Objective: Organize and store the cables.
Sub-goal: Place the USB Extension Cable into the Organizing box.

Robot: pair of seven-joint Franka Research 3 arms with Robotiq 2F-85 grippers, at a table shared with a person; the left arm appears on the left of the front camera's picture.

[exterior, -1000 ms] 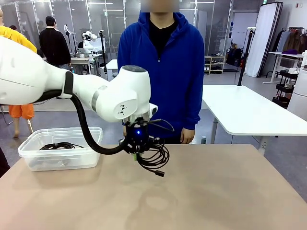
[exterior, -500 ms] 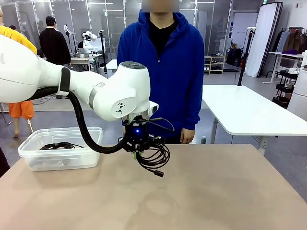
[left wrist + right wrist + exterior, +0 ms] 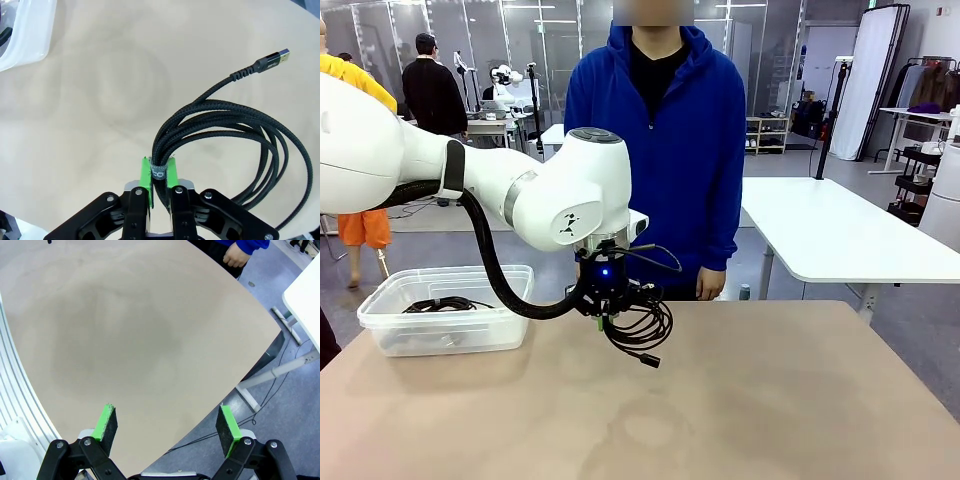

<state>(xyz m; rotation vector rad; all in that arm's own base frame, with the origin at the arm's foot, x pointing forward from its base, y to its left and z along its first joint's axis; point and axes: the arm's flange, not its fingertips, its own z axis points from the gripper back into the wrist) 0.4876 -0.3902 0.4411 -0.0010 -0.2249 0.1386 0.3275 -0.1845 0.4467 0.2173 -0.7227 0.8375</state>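
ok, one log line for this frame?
left gripper: shut on coiled USB cable, held above table | right gripper: open, holding nothing | clear bin: one cable inside

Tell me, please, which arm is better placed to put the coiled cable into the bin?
The left. Its tool is shut on the coiled USB cable, lifted off the table beside the clear bin. The right tool is open, holding nothing.

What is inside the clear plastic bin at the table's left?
The clear bin holds at least one black coiled cable. Its frosted walls and the left arm's hose hide the bottom, so any others cannot be counted.
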